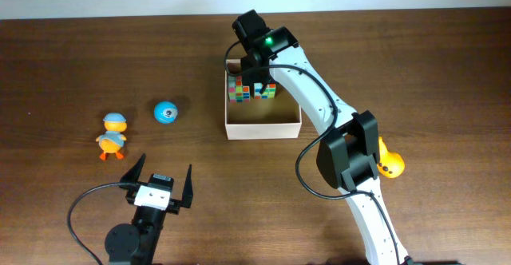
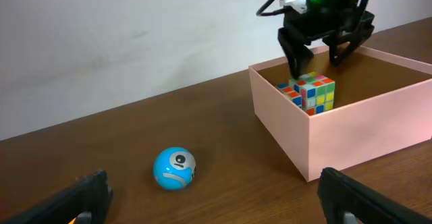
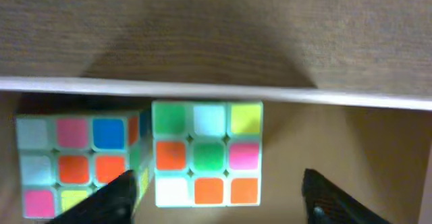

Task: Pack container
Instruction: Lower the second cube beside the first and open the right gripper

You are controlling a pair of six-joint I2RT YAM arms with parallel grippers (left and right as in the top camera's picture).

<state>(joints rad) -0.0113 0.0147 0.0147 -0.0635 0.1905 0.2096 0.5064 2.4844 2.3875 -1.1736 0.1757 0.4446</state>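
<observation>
Two puzzle cubes (image 3: 206,153) sit near the 12 o'clock wall of the mid-table container (image 1: 263,129). Over one cube, right gripper (image 3: 223,197) fingers are spread wide. At the container's 7 o'clock, well apart, left gripper (image 1: 166,166) is also wide.

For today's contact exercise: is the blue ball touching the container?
Apart. The overhead view shows a strip of bare table between the blue ball and the container; the left wrist view agrees.
</observation>
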